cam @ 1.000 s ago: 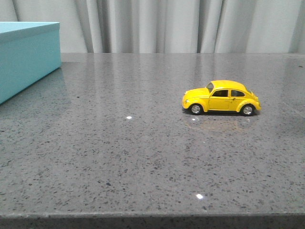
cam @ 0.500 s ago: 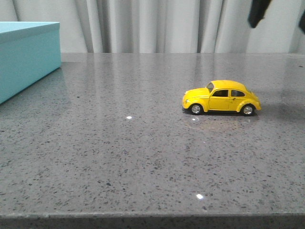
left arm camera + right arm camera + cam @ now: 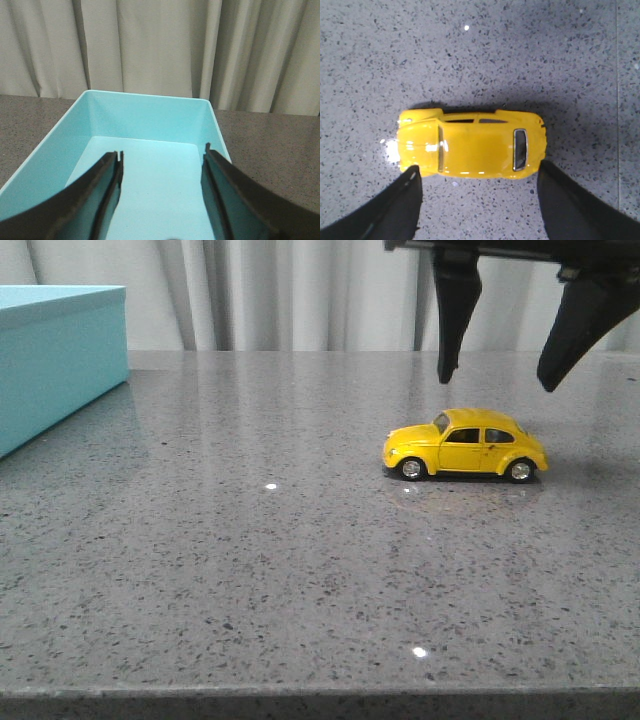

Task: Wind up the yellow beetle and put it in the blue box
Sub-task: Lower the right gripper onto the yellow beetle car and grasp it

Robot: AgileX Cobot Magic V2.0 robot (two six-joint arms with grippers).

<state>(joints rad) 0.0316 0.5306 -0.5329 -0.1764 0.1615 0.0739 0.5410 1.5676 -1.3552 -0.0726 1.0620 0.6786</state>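
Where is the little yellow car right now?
In the front view the beetle sits on the grey table, right of centre, directly under the open right hand and far from the blue box at the left.

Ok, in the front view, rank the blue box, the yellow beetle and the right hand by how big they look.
1. blue box, though cut off by the frame edge.
2. right hand, nearer the camera and also cropped, so unsure.
3. yellow beetle, smallest.
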